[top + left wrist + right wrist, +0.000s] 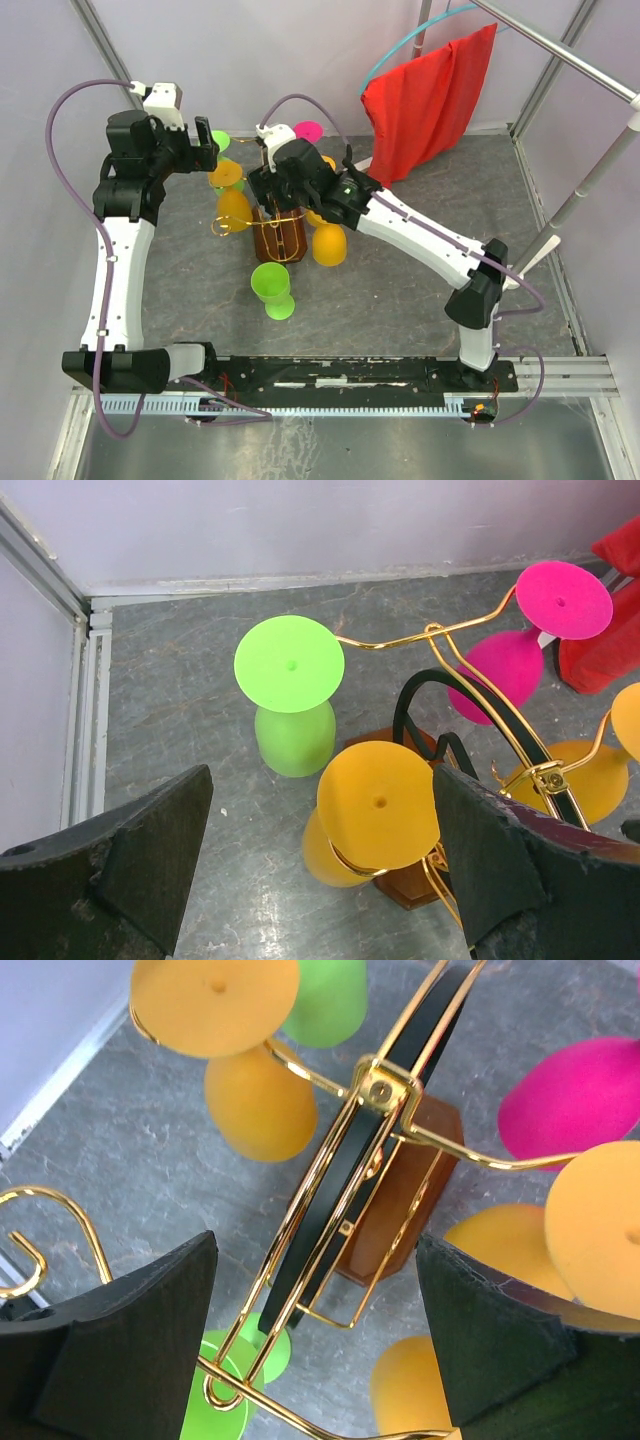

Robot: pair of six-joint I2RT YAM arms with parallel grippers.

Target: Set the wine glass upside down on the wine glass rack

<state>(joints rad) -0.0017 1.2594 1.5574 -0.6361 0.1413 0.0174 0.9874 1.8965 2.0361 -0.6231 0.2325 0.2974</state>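
The wine glass rack (279,238) has a brown wooden base (405,1195), a dark post (365,1165) and gold wire arms. Several wine glasses hang on it upside down: orange (233,209), green (290,664), pink (562,598) and further orange ones (598,1228) (328,244). A green wine glass (271,284) rests on the table in front of the rack. My right gripper (315,1245) hovers open directly above the post, holding nothing. My left gripper (322,790) is open over the rack's left side, with an orange foot (378,804) below its fingers, untouched.
A red cloth (433,98) hangs from a metal bar at the back right. Pale walls close the left and back sides. A wire scroll end (30,1230) curls near my right gripper's left finger.
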